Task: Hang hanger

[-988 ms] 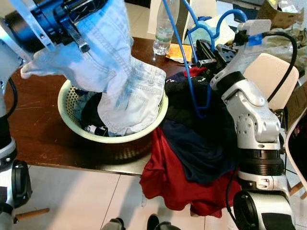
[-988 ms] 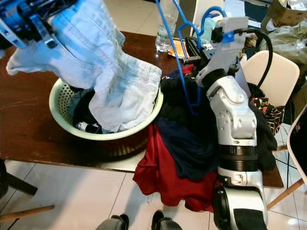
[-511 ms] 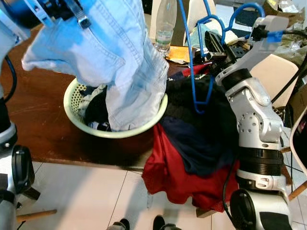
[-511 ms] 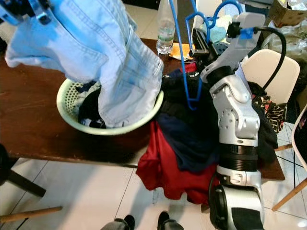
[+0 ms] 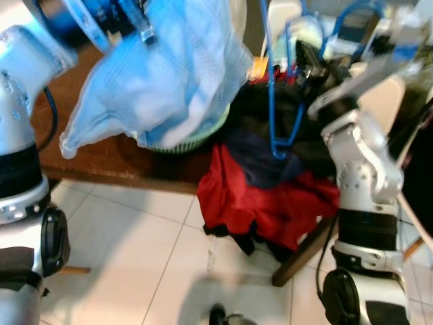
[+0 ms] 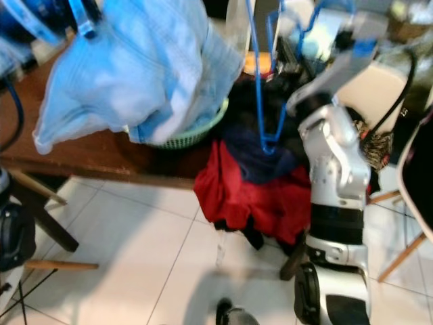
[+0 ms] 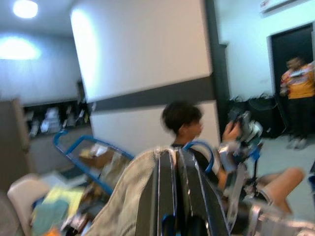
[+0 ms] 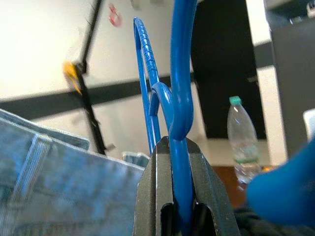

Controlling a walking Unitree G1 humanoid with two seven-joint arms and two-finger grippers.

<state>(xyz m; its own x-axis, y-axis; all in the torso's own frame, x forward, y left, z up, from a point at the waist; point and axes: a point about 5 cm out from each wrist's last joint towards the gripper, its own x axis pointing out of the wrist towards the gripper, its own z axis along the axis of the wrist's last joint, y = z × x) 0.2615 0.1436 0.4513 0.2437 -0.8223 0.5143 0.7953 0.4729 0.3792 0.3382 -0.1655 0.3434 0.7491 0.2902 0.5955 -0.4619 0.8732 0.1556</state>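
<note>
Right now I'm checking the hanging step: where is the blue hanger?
The blue hanger is clamped in the right gripper; in the head views it hangs on the robot's right, above the dark and red clothes pile, beside the jeans that the left gripper holds.

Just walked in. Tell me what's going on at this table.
The robot's left gripper holds up a pair of light blue jeans above a green laundry basket on the brown table. Its right gripper is clamped on a blue hanger beside the jeans. A heap of red and dark clothes spills over the table's edge. The jeans are not on the hanger yet.
</note>
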